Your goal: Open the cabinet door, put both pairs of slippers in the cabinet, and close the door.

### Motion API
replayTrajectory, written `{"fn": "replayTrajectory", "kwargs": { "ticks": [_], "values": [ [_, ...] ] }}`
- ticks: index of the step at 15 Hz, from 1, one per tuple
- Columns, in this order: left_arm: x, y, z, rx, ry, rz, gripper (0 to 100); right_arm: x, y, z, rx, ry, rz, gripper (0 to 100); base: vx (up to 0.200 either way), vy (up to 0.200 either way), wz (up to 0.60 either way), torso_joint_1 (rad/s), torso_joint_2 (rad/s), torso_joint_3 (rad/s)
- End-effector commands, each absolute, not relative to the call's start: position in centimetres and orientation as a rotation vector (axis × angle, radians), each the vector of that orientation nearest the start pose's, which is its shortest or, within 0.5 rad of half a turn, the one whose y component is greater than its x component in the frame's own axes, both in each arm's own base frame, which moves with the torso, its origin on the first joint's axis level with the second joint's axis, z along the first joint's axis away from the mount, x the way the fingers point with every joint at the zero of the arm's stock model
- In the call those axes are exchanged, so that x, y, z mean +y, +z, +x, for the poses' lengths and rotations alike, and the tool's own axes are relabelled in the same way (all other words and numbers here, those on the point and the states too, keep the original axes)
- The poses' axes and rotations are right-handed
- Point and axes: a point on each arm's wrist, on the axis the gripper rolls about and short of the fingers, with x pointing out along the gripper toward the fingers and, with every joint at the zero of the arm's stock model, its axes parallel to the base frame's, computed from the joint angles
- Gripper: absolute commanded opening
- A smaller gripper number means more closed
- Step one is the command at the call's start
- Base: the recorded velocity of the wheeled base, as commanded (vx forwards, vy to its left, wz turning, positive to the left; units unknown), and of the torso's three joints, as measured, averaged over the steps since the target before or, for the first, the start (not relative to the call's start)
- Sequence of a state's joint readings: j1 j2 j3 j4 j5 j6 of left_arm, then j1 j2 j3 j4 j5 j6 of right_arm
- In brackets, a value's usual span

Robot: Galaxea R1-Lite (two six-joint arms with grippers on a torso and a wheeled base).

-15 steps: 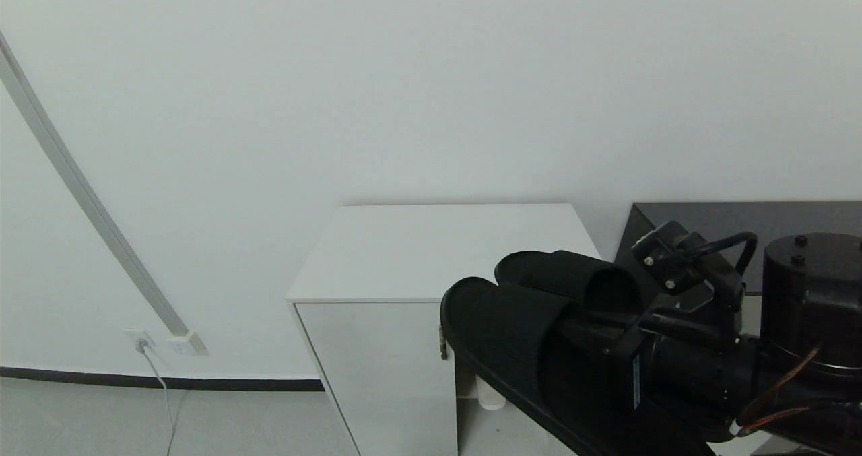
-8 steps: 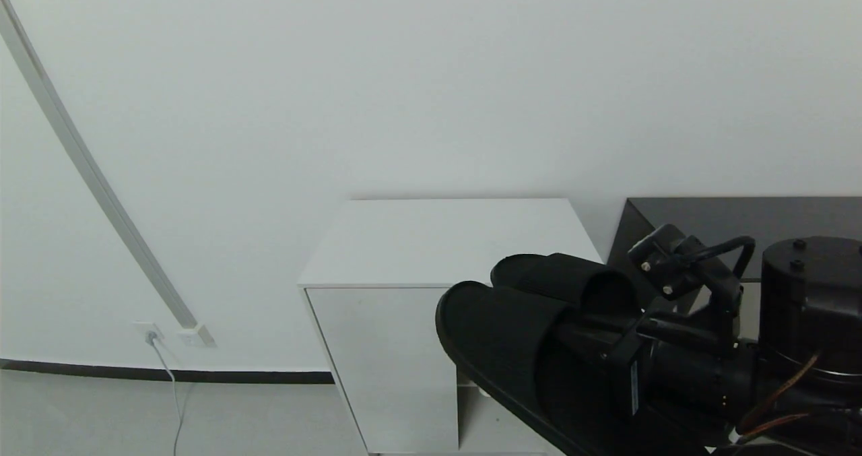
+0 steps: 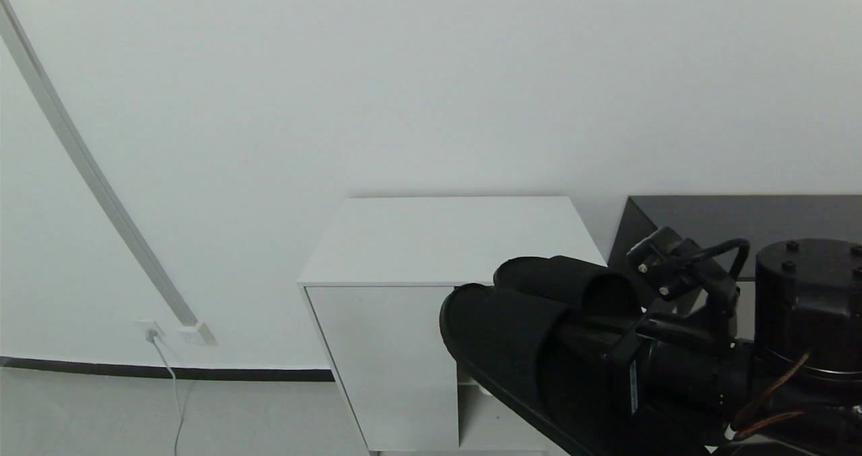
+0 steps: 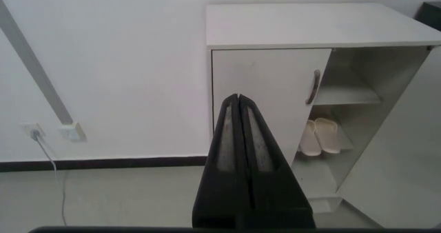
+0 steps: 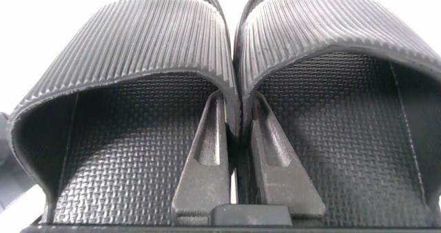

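A white wall (image 3: pixel 431 72) stands behind, with grey floor (image 3: pixel 135 415) below it. A white cabinet (image 3: pixel 444 240) stands against the wall. Its left door (image 4: pixel 265 95) is closed, with a handle (image 4: pixel 313 87) at its inner edge, and its right half stands open, showing shelves. A dark surface (image 3: pixel 741 207) lies just beside the cabinet on the right.

The black slippers (image 3: pixel 512 335) are held in the air in front of the cabinet's open right half, side by side, toes pointing toward the cabinet. The right hand (image 5: pixel 238 98) has one finger (image 5: pixel 207 157) inside each slipper and pinches their two touching inner walls together.

The left hand (image 4: pixel 238 102) is pressed together with nothing between its fingers, and hangs in front of the closed door, well apart from it.

The white slippers (image 4: pixel 322 136) lie side by side on a lower shelf inside the open half.

A grey conduit (image 3: pixel 87 173) runs slanting down the wall, left of the cabinet, to a socket (image 3: pixel 149 328) near the floor. A cable (image 3: pixel 172 395) hangs from the socket to the floor.
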State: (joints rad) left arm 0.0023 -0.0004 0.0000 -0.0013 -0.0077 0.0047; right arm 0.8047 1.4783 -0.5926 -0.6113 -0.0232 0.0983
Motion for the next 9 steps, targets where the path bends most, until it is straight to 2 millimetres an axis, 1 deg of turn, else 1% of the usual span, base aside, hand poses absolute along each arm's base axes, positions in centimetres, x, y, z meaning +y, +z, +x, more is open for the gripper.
{"fn": "replayTrajectory", "kwargs": {
  "ticks": [1,6,9],
  "values": [
    [-0.02,7.56,-2.28,-0.002,-0.005,0.005,0,17.29,18.29,16.68,0.297,0.763,-0.021,0,0.0,0.0,0.0,0.0,0.0,0.0],
    [-0.02,7.56,-2.28,-0.002,-0.005,0.005,0,17.3,18.21,16.69,0.3,0.763,-0.023,0,0.0,0.0,0.0,0.0,0.0,0.0],
    [-0.02,7.56,-2.28,-0.002,-0.005,0.005,0,17.29,18.29,16.68,0.297,0.763,-0.021,0,0.0,0.0,0.0,-0.131,0.31,0.168]
  ]
}}
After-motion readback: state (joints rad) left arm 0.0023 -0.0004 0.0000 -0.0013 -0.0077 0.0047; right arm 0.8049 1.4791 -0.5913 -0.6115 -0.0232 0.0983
